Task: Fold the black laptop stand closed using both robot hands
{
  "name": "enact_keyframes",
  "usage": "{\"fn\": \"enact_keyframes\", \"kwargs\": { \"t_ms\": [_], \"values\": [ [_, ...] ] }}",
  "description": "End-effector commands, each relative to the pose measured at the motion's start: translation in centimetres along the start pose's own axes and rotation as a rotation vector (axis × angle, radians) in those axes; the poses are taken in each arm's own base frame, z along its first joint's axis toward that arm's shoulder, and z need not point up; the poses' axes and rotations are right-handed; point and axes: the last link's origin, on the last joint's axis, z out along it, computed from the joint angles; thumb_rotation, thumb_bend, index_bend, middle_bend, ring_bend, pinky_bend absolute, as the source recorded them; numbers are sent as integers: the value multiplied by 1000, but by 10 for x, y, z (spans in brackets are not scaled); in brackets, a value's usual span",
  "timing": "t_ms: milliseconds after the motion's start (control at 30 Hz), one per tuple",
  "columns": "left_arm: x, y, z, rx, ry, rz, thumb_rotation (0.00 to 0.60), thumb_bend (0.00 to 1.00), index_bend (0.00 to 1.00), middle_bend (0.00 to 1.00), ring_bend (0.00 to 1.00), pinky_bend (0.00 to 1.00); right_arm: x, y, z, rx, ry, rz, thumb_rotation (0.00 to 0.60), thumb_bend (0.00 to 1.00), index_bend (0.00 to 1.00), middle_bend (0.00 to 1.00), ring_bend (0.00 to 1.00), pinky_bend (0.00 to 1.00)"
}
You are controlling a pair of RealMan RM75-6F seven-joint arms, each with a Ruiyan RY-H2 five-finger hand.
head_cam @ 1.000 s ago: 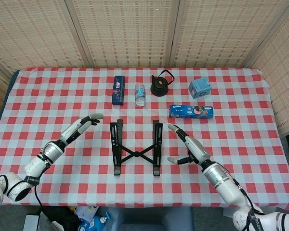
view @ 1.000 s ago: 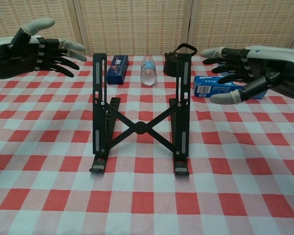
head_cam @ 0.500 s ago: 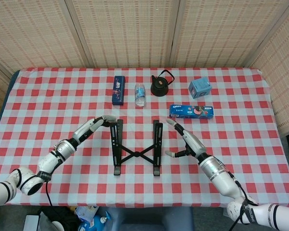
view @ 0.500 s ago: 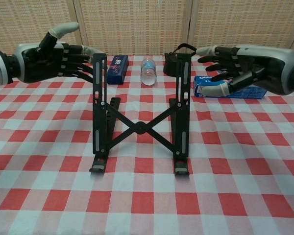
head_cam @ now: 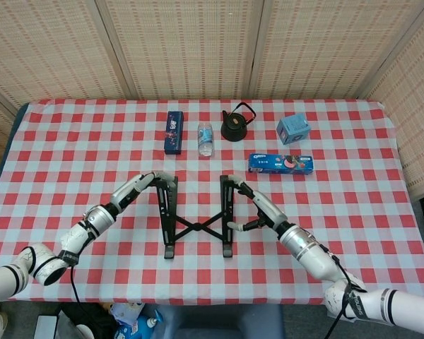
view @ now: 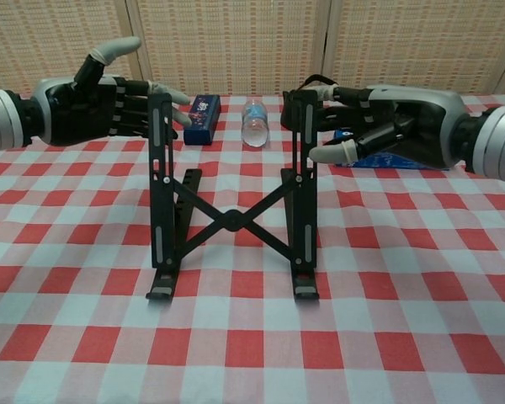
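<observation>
A blue biscuit box point(head_cam: 282, 164) is lying just beyond the right hand point(head_cam: 258, 210), showing wording that looks like "OREO", only partly legible. Lettering on the other packages is staying too small to read.

Along the far side of the red-and-white checked tablecloth point(head_cam: 78, 148) there's a row: a dark blue box point(head_cam: 173, 132) lying lengthwise, just beside it a clear water bottle point(head_cam: 205, 138) on its side, then a black kettle point(head_cam: 234, 126) with its handle up. Further right sits a light blue box point(head_cam: 293, 130), and nearer, a blue Oreo packet point(head_cam: 281, 164) lying flat. Behind it all, woven bamboo screens point(head_cam: 191, 46) close off the back.
</observation>
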Motion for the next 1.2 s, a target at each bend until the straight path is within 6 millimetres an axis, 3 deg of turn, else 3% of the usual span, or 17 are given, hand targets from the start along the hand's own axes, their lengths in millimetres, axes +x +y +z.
{"fn": "enact_keyframes", "kwargs": {
  "t_ms": [33, 467, 833, 1200],
  "values": [
    [1, 1, -4, -7, -12, 0, 0, 224, 271, 333, 318, 227, -5, -2, 2, 41, -47, 25, 600, 203, 19, 145, 0, 67],
    [3, 6, -48, -64, -56, 32, 0, 224, 288, 349, 333, 275, -8, -5, -40, 170, -120, 1, 600, 209, 45, 166, 0, 67],
    [-3, 16, -93, -124, -77, 122, 0, 224, 286, 349, 332, 276, -23, -7, -78, 225, -179, -43, 600, 211, 45, 166, 0, 67],
    [-12, 18, -119, -138, -84, 214, 0, 224, 284, 349, 332, 277, -33, -3, -96, 231, -192, -52, 600, 212, 45, 166, 0, 67]
  ]
}}
